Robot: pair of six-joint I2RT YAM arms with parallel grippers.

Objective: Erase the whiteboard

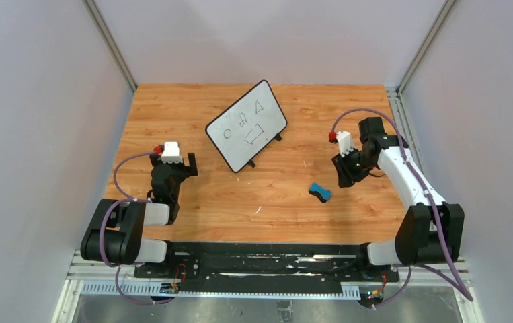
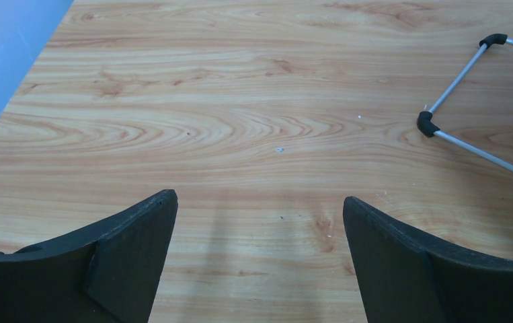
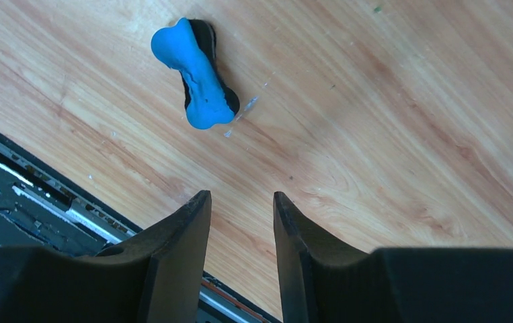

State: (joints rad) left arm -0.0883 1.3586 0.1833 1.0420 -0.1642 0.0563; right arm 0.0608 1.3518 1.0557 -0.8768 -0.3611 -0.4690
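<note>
Your whiteboard [image 1: 247,125] sits on the far middle of the bench [image 1: 273,208], turned on a diagonal so one rounded corner points toward the back wall, and its white face shows to the top camera. Black marks are on it: a small circle, a triangle, a four-sided outline and one smaller shape that is too small to make out. Two small black feet stick out along its right-hand lower edge. Your left tool [image 2: 259,202] is spread wide with nothing between its fingers, only bare wood grain below. It sits to the left of the board and apart from it. At the right edge of the left wrist view you see thin grey rods joined by black corner pieces. Your right tool [image 3: 240,196] has its fingers parted by a narrow gap and grips nothing. The blue bone-shaped eraser [image 3: 196,74] lies flat on the bench just ahead of those fingers, not between them, showing a dark layer under the blue. From above, the eraser lies near the right tool, on its left and nearer to you, well apart from the board.
</note>
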